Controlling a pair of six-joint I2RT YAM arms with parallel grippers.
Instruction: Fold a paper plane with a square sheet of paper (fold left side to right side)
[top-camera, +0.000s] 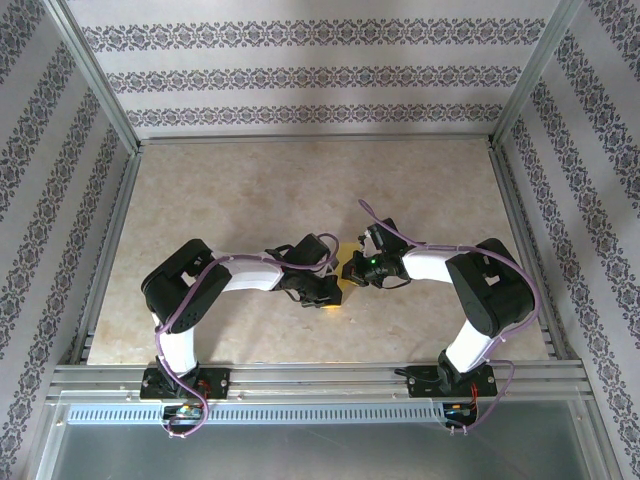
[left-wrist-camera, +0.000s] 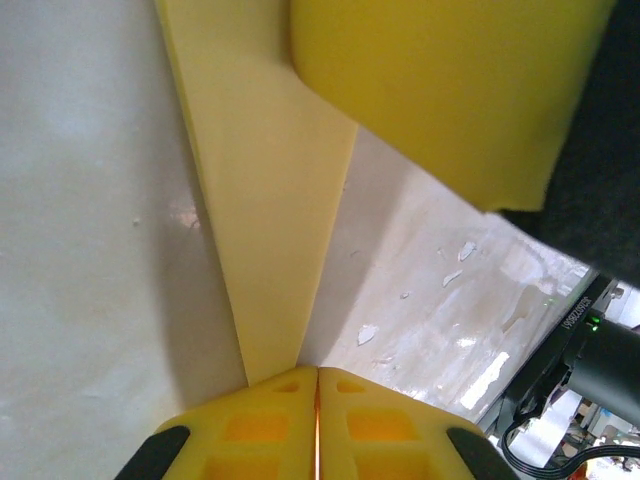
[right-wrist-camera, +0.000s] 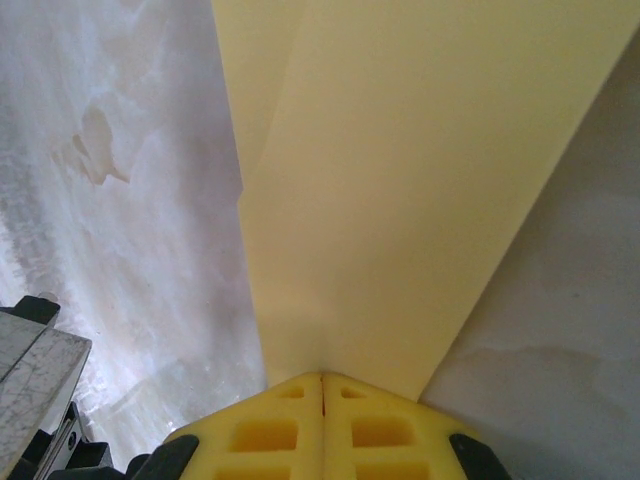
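Right now my left gripper (left-wrist-camera: 317, 372) is shut empty at one end of the square sheet of paper (left-wrist-camera: 270, 200), and my right gripper (right-wrist-camera: 322, 377) is closed and pressing down on top of it. The sheet sits between both arms near the middle of the surface (top-camera: 250, 200), folded and lying flat. I judge the left-to-right fold is underway; next I'd keep pressing the crease flat.

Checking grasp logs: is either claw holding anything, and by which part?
Neither holds the yellow paper. Left claw is shut empty at the narrow end of a folded strip; right claw is shut and pressing down on top of the sheet.
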